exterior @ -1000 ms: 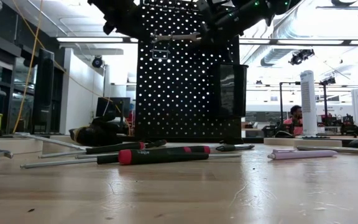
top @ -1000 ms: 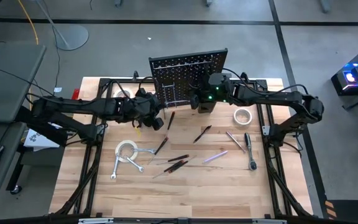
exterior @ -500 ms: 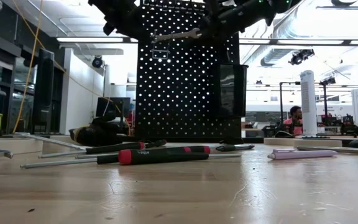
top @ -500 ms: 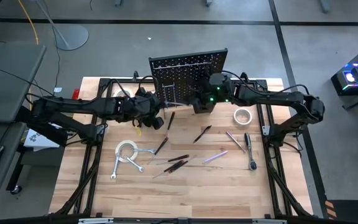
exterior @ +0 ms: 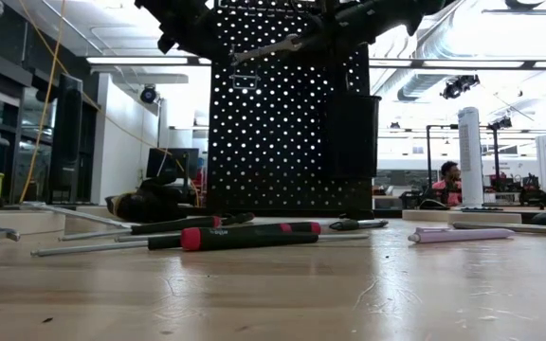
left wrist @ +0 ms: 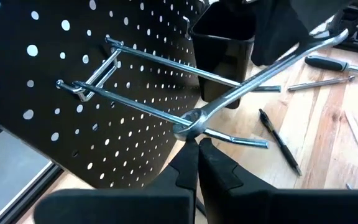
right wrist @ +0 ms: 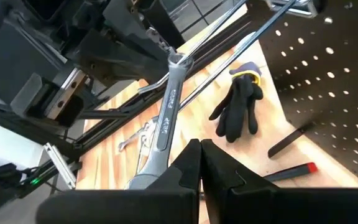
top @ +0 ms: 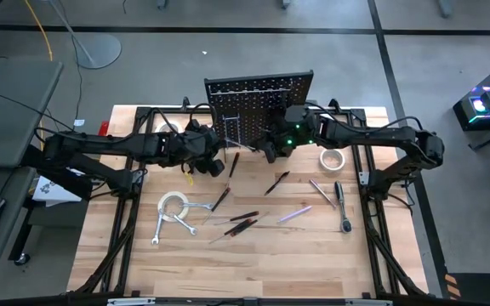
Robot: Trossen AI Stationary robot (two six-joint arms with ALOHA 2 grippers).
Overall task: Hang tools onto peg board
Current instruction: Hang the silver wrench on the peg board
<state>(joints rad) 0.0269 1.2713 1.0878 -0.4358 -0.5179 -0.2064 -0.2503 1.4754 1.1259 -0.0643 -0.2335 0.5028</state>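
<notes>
The slim silver combination wrench is held up in front of the upright black perforated peg board, its ring end at the tip of a long chrome double-prong hook that juts from the board. It looks rigid, light and smooth, so it may pivot or slide in a pinch. The best hold is across the flat shank, near the end away from the ring.

The right hand is pinching that shank low down, fingers pressed together on it. The left hand, fingers pressed together and holding nothing, sits just below the ring and hook tip.

A small black open-topped bin on the board's front stands just beside the hook and crowds the approach. A black glove lies at the board's foot. Loose on the wooden desk lie a white tape roll, a red-handled screwdriver and a purple tool.
</notes>
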